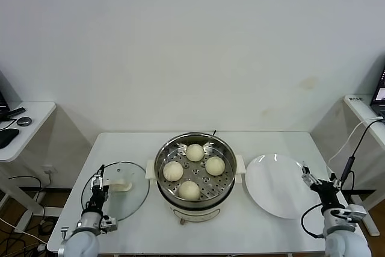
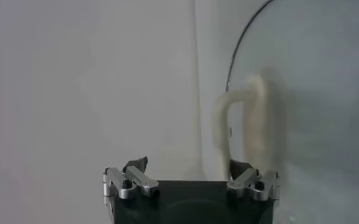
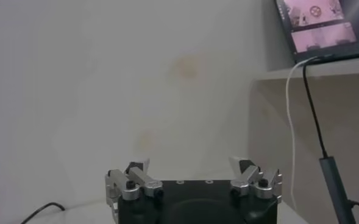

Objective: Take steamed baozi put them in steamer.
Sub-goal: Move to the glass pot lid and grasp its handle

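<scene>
White rectangular table — bears everything listed below.

Large round shiny stainless-steel steamer with perforated inner tray, white side handles and white base — stands at the table's centre, uncovered.

Round white plate — just beside the steamer on the robot's right; nothing lies on it.

Round glass lid with a white handle — flat on the table just beside the steamer on the robot's left.

Four small smooth cream-white baozi — all sit on the perforated tray inside the steamer, set apart from one another; none remains on the plate or the table.

Left gripper — low at the near left, over the lid's left side, jaws spread wide, holding nothing.

Right gripper — raised at the near right, beside the plate's outer edge, jaws likewise spread and bare.

Step in hand, as judged: loading looks complete, left arm moving, right arm almost still. The next move, if any, would likely call for the left gripper to close on the lid's handle, which stands close ahead of it.
</scene>
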Motion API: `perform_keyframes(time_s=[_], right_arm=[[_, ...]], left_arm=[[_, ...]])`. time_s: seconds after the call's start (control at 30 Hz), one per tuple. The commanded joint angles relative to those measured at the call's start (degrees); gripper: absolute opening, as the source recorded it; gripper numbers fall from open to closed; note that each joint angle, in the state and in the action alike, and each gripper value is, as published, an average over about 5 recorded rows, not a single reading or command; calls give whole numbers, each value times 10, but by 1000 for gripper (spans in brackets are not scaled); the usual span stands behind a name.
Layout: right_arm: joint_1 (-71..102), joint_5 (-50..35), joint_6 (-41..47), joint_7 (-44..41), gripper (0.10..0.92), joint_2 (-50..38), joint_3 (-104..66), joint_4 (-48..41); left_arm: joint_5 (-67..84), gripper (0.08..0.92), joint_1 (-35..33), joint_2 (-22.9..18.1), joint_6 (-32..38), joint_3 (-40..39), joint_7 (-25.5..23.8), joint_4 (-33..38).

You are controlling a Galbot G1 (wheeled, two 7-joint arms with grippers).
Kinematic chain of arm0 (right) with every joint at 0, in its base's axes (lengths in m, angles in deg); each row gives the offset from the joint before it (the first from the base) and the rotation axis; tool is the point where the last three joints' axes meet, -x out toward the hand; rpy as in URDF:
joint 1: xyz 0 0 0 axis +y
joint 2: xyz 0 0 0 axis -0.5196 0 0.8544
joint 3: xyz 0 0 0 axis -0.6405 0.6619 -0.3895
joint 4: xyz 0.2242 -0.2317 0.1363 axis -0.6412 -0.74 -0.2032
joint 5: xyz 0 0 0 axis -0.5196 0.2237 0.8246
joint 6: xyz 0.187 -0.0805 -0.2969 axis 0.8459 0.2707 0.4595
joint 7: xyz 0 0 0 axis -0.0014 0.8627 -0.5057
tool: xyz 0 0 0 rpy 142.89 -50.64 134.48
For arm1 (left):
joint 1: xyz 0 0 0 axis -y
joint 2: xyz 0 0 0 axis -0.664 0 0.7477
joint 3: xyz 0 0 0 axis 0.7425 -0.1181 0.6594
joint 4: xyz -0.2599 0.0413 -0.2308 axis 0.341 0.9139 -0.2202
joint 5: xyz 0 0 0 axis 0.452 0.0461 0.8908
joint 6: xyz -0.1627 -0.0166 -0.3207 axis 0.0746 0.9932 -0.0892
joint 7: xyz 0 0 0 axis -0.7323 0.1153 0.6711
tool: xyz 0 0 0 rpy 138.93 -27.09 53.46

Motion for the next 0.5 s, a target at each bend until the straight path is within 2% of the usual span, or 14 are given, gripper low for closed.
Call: perform_keyframes(time_s=[0.03,0.27,0.5], right_arm=[[5,1,-2,0,823,3,-2,2],[8,3,-5,0,823,8,0,5],[14,4,-8,0,823,9,-2,9]], left_arm=[[12,823,54,-2,-7,-9,20,-68],[24,814,65,0,14,-22,53,-108],[24,646,73,-1,24,-26,53,-124]])
